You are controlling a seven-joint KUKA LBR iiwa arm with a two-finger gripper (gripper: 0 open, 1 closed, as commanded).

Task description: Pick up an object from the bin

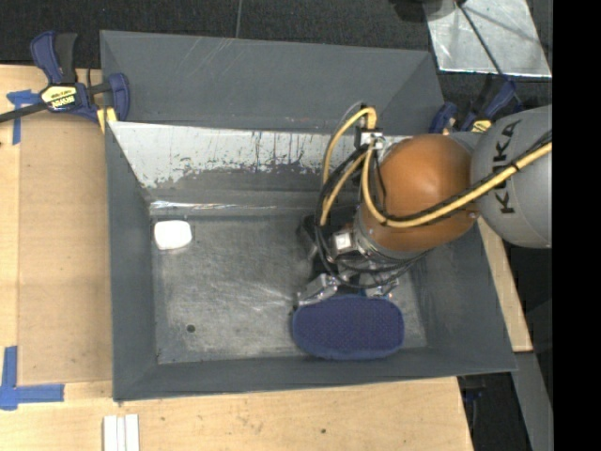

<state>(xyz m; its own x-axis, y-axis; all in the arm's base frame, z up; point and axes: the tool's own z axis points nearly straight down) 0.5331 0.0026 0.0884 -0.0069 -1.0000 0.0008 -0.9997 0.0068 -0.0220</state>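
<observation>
A dark blue, rounded soft pad (347, 329) lies on the bin floor near the front wall, right of centre. My gripper (340, 287) hangs right over the pad's upper edge, its tips down at the pad, under the arm's orange cover. I cannot make out whether the tips touch the pad or whether anything sits between them. A small white rounded block (173, 235) rests far off at the floor's back left corner.
The arm with its orange cover and yellow cables comes in from the right and hides the right part of the bin floor. A tiny dark speck lies on the floor at the front left.
</observation>
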